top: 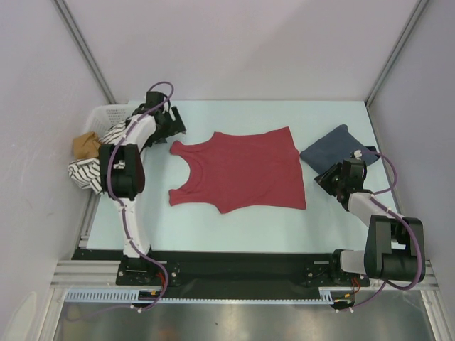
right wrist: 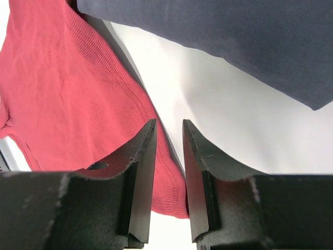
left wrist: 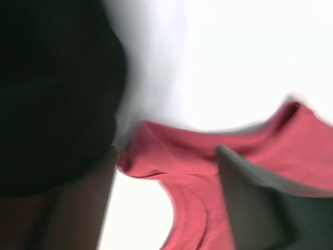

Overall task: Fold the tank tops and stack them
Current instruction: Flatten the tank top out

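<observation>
A brick-red tank top (top: 238,174) lies spread flat mid-table, straps to the left. My left gripper (top: 173,130) hovers over its far strap. In the blurred left wrist view that strap (left wrist: 171,156) lies under my left gripper (left wrist: 171,208), whose jaws stand wide open. The blue-grey tank top (top: 334,149) lies folded at the back right. Just in front of it, my right gripper (top: 332,179) sits right of the red top's hem. The right wrist view shows my right gripper (right wrist: 169,125) with a narrow empty gap, the red hem (right wrist: 104,94) below and the blue-grey top (right wrist: 234,36) beyond.
A white basket (top: 106,114) stands at the table's back left, with a tan cloth (top: 85,144) and a striped cloth (top: 85,172) spilling over its side. Grey walls close in on both sides and at the back.
</observation>
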